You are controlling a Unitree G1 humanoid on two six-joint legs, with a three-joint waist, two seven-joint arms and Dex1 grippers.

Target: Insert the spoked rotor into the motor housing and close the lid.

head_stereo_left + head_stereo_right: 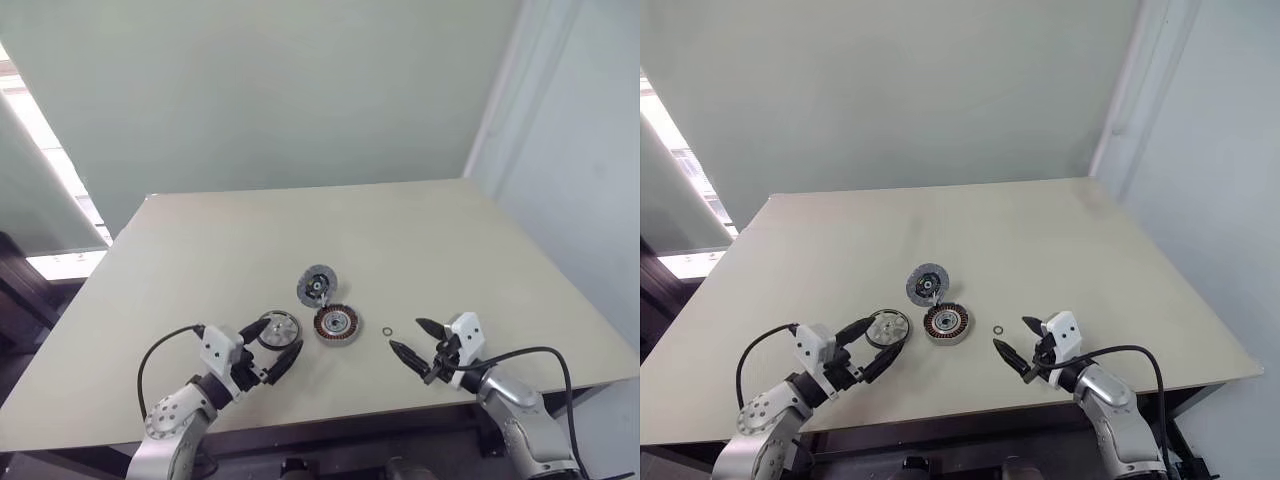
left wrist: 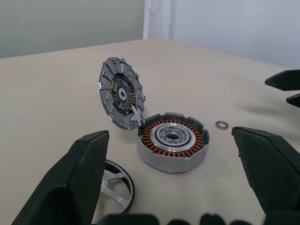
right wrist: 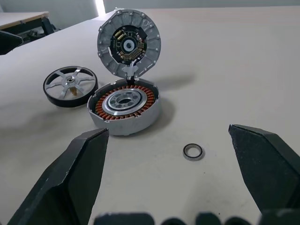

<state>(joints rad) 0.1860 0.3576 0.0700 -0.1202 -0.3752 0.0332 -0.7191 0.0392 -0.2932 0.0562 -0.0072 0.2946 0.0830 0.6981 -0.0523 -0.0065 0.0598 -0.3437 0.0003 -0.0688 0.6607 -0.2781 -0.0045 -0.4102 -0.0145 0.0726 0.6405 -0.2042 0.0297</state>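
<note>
A tiny metal ring (image 3: 193,151) lies flat on the table (image 1: 400,230), just beside the motor housing (image 1: 337,324), on the side nearer the right gripper (image 1: 416,340). Nothing lies between either gripper and the parts. The motor housing sits flat, a bit nearer the table's front edge than its back edge, with its copper coils facing up. The lid (image 1: 316,286) stands up tilted at the back rim of the housing, touching it, with its inner face turned toward the front edge. The spoked rotor (image 1: 278,329) lies flat just beside the housing, on the side toward the table's left edge. The left gripper (image 1: 271,344) is wide open and holds nothing; the rotor lies between its two black fingers (image 1: 288,362), below them. The right gripper is wide open too, holds nothing, and is near the small ring, not touching it. The table top is pale beige and plain. Behind it is a light wall.
</note>
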